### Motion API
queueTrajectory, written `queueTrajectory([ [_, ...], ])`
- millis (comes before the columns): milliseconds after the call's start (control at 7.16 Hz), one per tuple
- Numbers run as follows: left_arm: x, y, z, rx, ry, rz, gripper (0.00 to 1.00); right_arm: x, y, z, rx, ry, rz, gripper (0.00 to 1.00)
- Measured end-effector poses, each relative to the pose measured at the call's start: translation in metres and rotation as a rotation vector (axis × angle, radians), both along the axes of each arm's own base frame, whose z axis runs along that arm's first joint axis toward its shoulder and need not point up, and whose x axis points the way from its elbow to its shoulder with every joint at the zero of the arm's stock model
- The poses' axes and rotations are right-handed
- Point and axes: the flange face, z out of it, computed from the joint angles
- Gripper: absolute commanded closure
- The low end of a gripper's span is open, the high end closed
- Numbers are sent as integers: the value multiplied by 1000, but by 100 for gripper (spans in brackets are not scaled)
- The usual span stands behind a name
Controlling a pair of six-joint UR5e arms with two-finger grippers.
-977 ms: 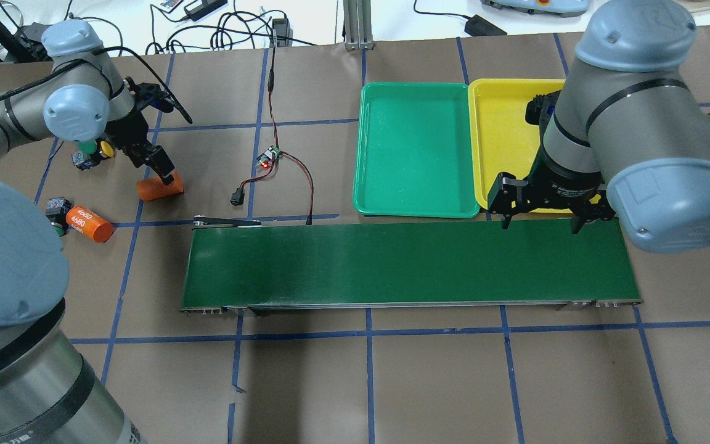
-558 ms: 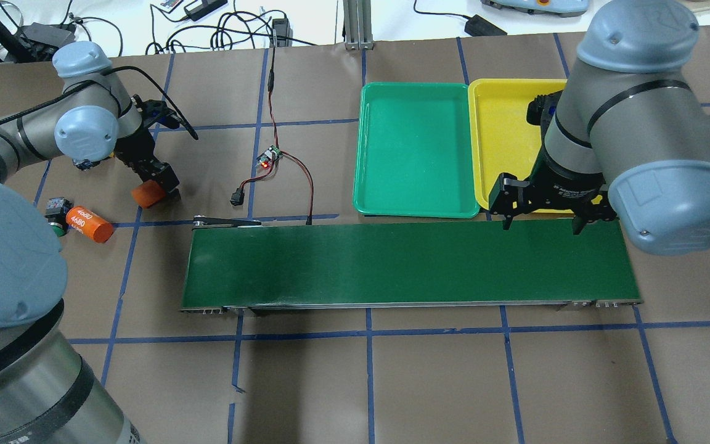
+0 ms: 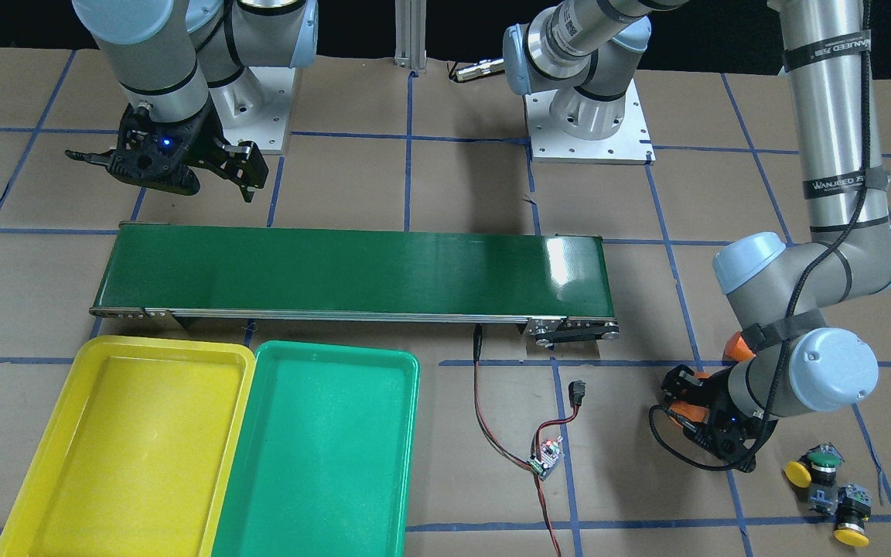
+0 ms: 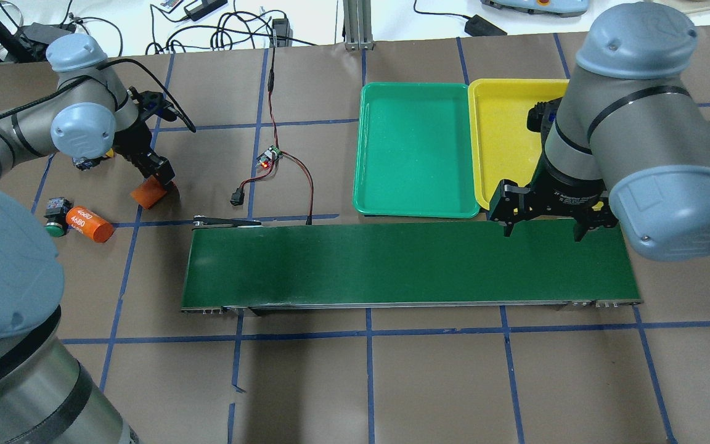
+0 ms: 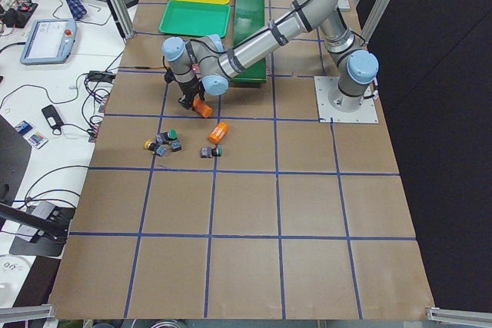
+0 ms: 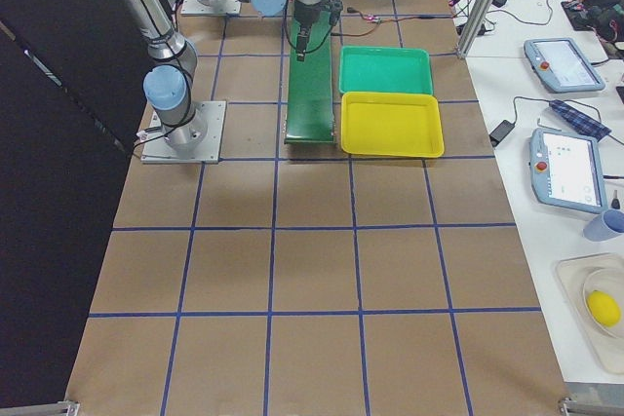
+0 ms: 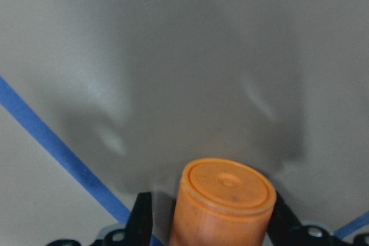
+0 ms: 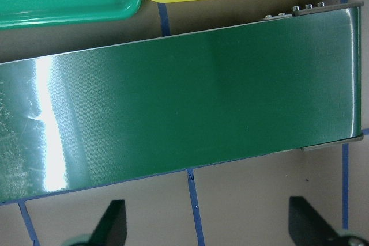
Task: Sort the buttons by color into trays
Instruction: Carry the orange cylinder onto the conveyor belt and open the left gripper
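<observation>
two trays sit side by side with rims touching, on the table along the conveyor belt edge away from the robot, toward the table's right end: green tray inner, yellow tray outer. both show only bare plastic inside.

all four buttons lie on the table near its left end, well apart from the trays. three are clustered: one green cap and two yellow caps. the fourth button, green cap, lies just beside a loose orange cylinder.

left gripper is closing around another orange cylinder, tilted, between the button cluster and the belt's left end. cannot tell if that cylinder touches the table.

right gripper hangs over the belt's right end, just beside the yellow tray's near rim, fingers spread wide with nothing between them.
</observation>
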Motion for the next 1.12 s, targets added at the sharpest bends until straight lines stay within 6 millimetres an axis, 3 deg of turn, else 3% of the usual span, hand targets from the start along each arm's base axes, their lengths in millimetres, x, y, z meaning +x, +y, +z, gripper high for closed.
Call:
queueTrajectory([
  [419,-8,9,22,-15,-1,-40,100,0,-1,-3,9,1,-1,0],
  [698,-23,22,63,-13,18,-70,100,0,0,-2,8,3,0,0],
  [838,-50,41,85,-1,49,-106,100,0,-2,-3,5,-2,-1,0],
  [1117,-133,88,112,1,72,-219,100,0,-1,-4,10,2,0,0],
])
